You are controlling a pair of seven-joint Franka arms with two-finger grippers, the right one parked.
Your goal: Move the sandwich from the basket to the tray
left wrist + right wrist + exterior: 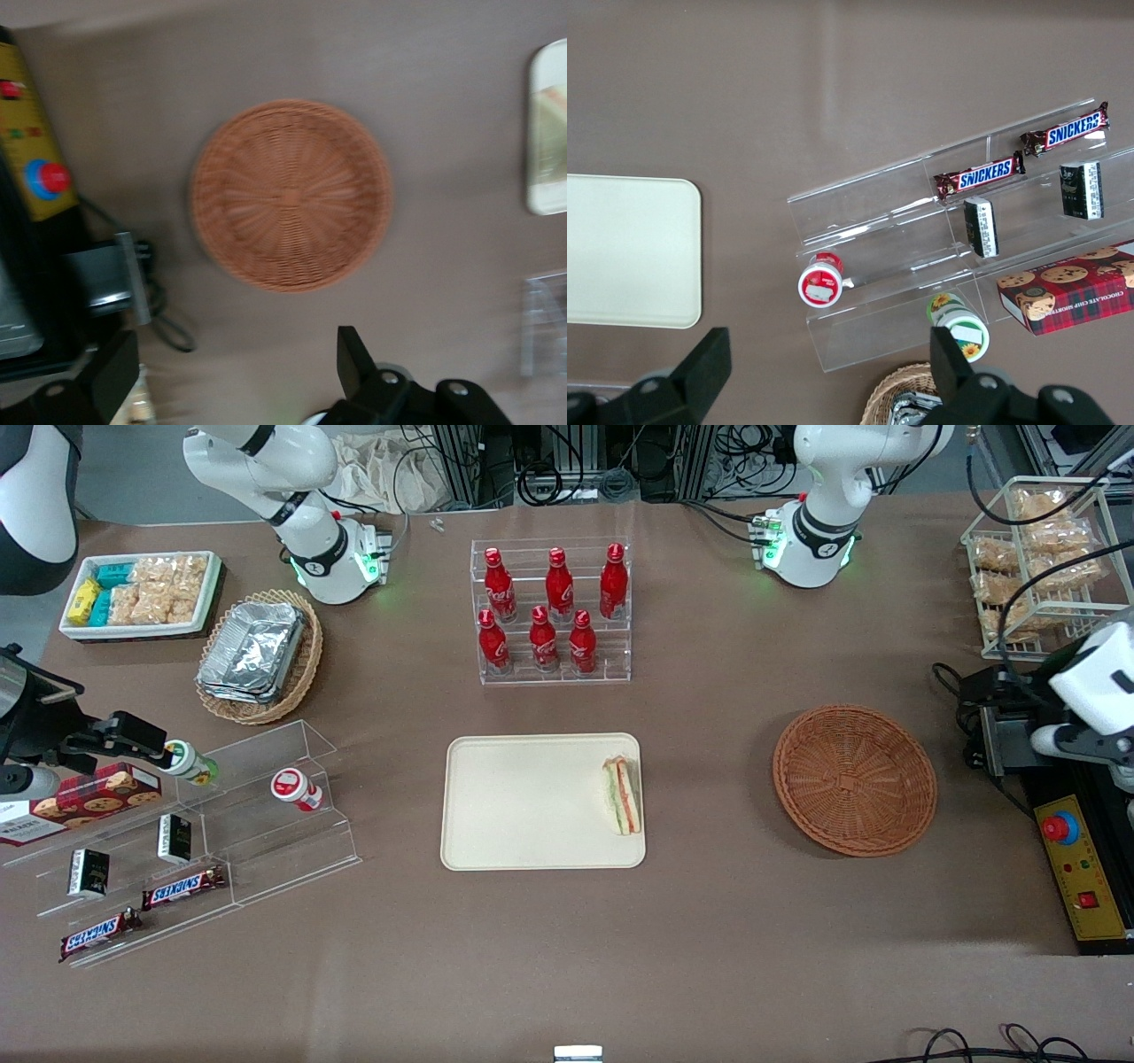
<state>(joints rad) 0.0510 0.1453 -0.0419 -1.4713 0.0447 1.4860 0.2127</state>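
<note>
The sandwich point(623, 795) lies on the tray point(523, 802), at the edge nearest the basket point(855, 779). The basket stands apart from the tray, toward the working arm's end of the surface point(709, 921). The gripper point(235, 376) hangs above the surface just beside the basket, fingers point(354, 354) spread wide and holding nothing.

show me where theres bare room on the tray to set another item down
Most of the tray is bare. Only the sandwich sits on it, along the edge nearest the basket, which holds nothing. The open gripper is above the table near the basket, off the tray. Crowded spots: the bottle rack and the clear snack shelf.
</note>
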